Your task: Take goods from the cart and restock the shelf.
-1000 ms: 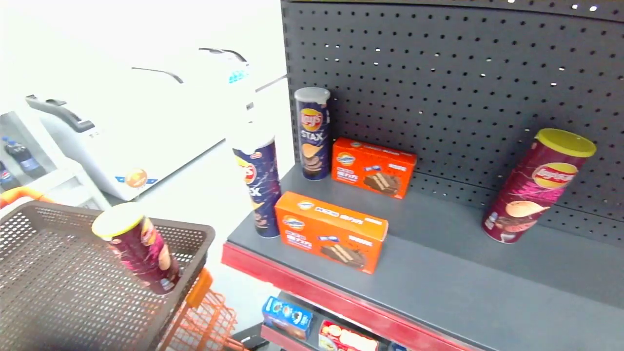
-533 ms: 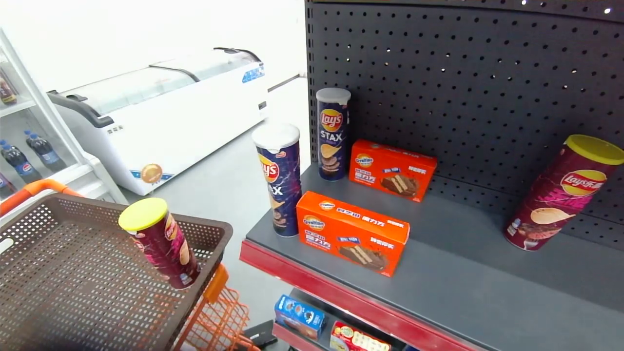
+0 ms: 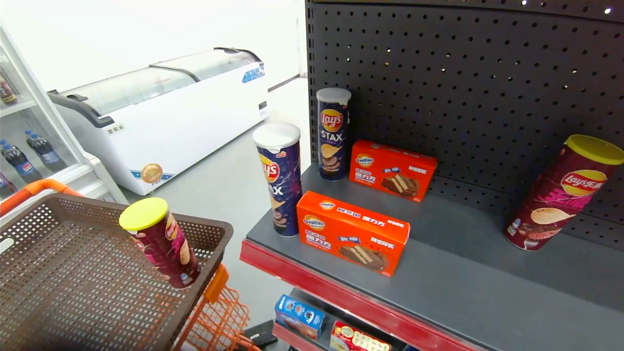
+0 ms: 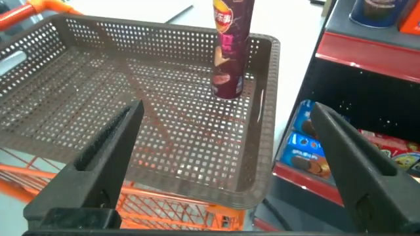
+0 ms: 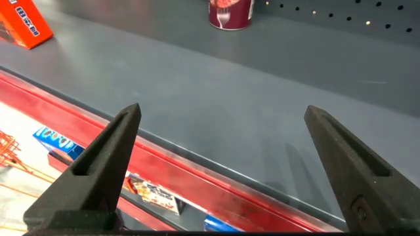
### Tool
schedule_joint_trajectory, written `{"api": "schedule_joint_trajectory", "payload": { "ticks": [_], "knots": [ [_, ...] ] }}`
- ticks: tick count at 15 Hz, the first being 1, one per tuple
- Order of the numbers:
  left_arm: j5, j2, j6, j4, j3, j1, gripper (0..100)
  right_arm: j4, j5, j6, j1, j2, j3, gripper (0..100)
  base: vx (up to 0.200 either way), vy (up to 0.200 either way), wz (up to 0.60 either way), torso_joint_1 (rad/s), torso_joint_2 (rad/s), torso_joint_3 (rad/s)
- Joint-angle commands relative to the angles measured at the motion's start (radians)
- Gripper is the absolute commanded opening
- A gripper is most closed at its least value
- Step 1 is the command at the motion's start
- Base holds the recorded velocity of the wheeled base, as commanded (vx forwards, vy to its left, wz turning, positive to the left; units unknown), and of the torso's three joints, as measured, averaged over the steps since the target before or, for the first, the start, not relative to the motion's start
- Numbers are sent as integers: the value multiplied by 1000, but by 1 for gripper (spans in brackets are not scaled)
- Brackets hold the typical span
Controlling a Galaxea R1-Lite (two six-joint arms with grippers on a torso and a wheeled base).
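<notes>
Cart can (image 4: 230, 59) stands in the basket (image 4: 262, 131), ahead of our left pincer (image 4: 226, 110), whose jaws are spread wide and grasp nothing; that pincer hangs over the basket's mesh floor, and the can is by the far wall. Beside the pincer, toward its right, we see packets (image 4: 308, 147) on a lower tier. Our right pincer (image 5: 223, 113) is likewise released and bare, hovering over the front part of the shelf (image 5: 262, 72); past it the shelf can (image 5: 231, 13) stands near the pegboard (image 3: 463, 73), and off to its left lies the front box (image 5: 23, 23). Behind it we see the back box (image 3: 392, 170), and farther left two blue cans (image 3: 280, 180), one at the shelf's edge, one by the pegboard.
</notes>
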State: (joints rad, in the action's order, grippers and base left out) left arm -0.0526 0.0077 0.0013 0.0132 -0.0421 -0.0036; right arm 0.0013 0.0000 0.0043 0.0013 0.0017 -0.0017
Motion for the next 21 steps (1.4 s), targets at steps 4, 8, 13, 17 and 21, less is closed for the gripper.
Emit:
{"api": "schedule_joint_trajectory", "payload": {
  "ticks": [4,8,13,17,21],
  "knots": [
    [-23,511,11,-29,-277,-107,100,0,0,0,0,0,0,100,0,0,0,0,0,0],
    [-41,750,-1,-269,-188,-96,100,0,0,0,0,0,0,100,0,0,0,0,0,0],
    [-58,1055,-1,-469,-174,-44,100,0,0,0,0,0,0,100,0,0,0,0,0,0],
    [-82,1235,2,-568,-182,-44,100,0,0,0,0,0,0,100,0,0,0,0,0,0],
    [-82,1365,2,-700,-182,-47,100,0,0,0,0,0,0,100,0,0,0,0,0,0]
  ]
}}
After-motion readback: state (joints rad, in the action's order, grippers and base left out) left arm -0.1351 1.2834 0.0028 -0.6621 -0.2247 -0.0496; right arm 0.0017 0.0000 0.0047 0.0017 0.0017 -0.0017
